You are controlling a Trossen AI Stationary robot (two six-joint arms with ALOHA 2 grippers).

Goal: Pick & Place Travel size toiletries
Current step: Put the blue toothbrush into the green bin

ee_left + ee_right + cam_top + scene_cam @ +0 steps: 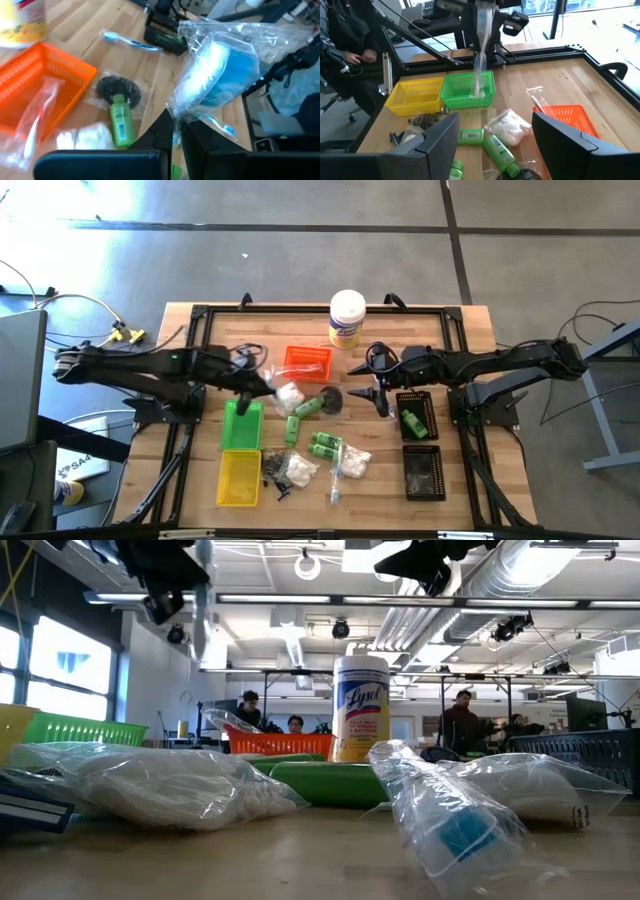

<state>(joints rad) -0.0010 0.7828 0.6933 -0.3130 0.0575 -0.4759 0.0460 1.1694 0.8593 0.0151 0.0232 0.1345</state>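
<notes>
Toiletry bag (220,70) — a clear pouch with something blue and white inside — hangs pinched by its corner in my left gripper (176,131), lifted so it clears the clutter, with the green tray (241,423) just below. My right gripper (381,397) waits spread beside the black tray (417,416).

I see the canister (347,318) at the worktop's (470,330) far edge. Trays (240,452) sit left, trays (420,472) right, toiletries (315,442) between.
</notes>
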